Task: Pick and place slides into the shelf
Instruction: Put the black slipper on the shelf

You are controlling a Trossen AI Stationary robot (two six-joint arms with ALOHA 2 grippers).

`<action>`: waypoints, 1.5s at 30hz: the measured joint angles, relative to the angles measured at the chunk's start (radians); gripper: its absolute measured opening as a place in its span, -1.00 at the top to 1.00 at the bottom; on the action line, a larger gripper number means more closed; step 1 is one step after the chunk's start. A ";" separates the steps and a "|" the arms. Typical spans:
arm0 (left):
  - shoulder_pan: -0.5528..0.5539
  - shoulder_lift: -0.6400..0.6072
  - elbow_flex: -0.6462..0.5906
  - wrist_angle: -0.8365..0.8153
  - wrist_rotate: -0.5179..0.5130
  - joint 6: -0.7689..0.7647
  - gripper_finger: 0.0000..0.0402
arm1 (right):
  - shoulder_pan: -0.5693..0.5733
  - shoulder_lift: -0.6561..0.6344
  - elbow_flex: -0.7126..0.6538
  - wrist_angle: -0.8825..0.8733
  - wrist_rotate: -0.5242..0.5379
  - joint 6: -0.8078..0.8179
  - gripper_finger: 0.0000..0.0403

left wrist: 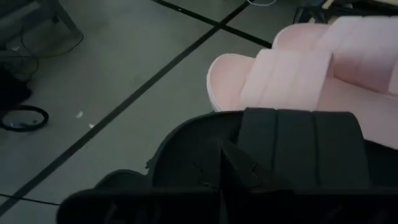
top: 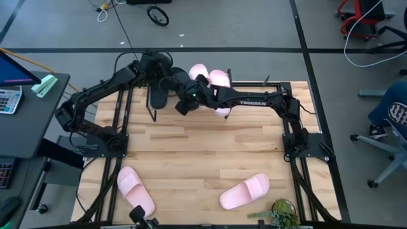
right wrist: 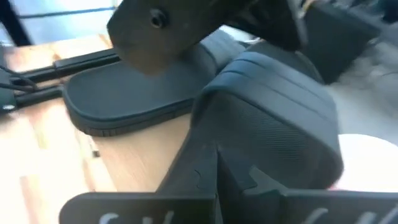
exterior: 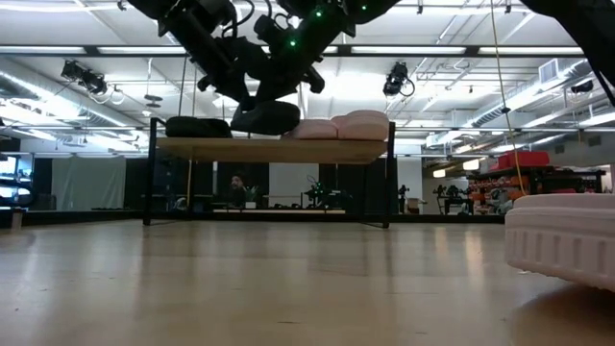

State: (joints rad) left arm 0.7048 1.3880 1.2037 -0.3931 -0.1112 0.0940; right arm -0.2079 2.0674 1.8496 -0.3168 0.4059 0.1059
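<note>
The shelf (exterior: 274, 147) stands at the table's far edge. On its top board lie a black slide (exterior: 197, 126) at the left and two pink slides (exterior: 327, 128) (top: 219, 79) at the right. Between them a second black slide (exterior: 266, 117) hangs just above the board, tilted. My right gripper (right wrist: 217, 177) is shut at this slide's strap. My left gripper (left wrist: 224, 165), also shut, comes at the same slide from the left, over its footbed. Both arms cover most of the slide in the high view. My right gripper pinches the near edge of the black slide's strap (right wrist: 249, 140) between its two fingers, slanting down from the table's right side. The slide is lifted a little clear of the shelf's top board and tilted. My left gripper's shut fingers (left wrist: 214, 177) lie over the slide's footbed (left wrist: 193, 143) in front of the strap; whether they touch it I cannot tell.
Two more pink slides (top: 135, 189) (top: 245, 191) lie on the table near its front edge, one of them close in the low view (exterior: 562, 240). A small plant (top: 280, 213) stands at the front right. A dark desk (top: 25, 121) adjoins the table's left side.
</note>
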 joint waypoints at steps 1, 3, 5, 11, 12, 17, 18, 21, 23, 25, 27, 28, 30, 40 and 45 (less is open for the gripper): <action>0.000 0.000 0.000 -0.004 0.000 0.008 0.98 | 0.006 0.000 0.000 0.000 0.035 -0.009 0.99; 0.000 -0.004 0.000 -0.016 -0.001 0.008 0.97 | 0.019 -0.004 0.000 -0.009 0.115 -0.020 0.99; -0.004 -0.017 0.000 -0.050 -0.002 0.004 0.97 | 0.029 -0.016 0.000 -0.046 0.144 -0.013 0.99; -0.019 -0.071 0.002 -0.191 -0.007 -0.012 0.97 | 0.077 -0.073 0.002 -0.314 0.165 0.034 0.99; -0.022 -0.084 0.002 -0.225 -0.008 -0.028 0.97 | 0.083 -0.078 0.002 -0.350 0.173 0.052 0.99; -0.042 -0.122 0.002 -0.325 -0.021 -0.080 0.98 | 0.086 -0.091 0.002 -0.417 0.193 0.113 0.99; -0.047 -0.122 0.002 -0.333 -0.022 -0.082 0.98 | 0.086 -0.091 0.002 -0.414 0.195 0.124 0.99; -0.053 -0.120 0.002 -0.345 -0.026 -0.081 0.97 | 0.085 -0.091 0.002 -0.416 0.197 0.175 0.99; -0.053 -0.111 0.002 -0.331 -0.040 -0.075 0.98 | 0.074 -0.091 0.002 -0.421 0.195 0.230 0.99; -0.047 -0.099 0.002 -0.322 -0.065 -0.076 0.98 | 0.061 -0.091 0.002 -0.438 0.193 0.290 0.99; -0.036 -0.098 0.002 -0.322 -0.075 -0.076 0.97 | 0.048 -0.091 0.001 -0.455 0.197 0.320 0.99; -0.029 -0.097 0.002 -0.320 -0.076 -0.079 0.97 | 0.042 -0.091 0.001 -0.456 0.199 0.327 0.99; -0.019 -0.091 0.003 -0.321 -0.076 -0.089 0.98 | 0.030 -0.091 0.001 -0.465 0.198 0.341 0.99; 0.053 -0.079 0.003 -0.290 -0.079 -0.102 0.98 | -0.012 -0.090 -0.069 -0.466 0.162 0.442 0.99; 0.067 -0.037 0.000 -0.269 -0.079 -0.110 0.97 | -0.012 -0.089 -0.132 -0.366 0.157 0.408 0.99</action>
State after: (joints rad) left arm 0.7715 1.3507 1.2041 -0.6616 -0.1905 -0.0156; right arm -0.2195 1.9781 1.7178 -0.6828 0.5632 0.5143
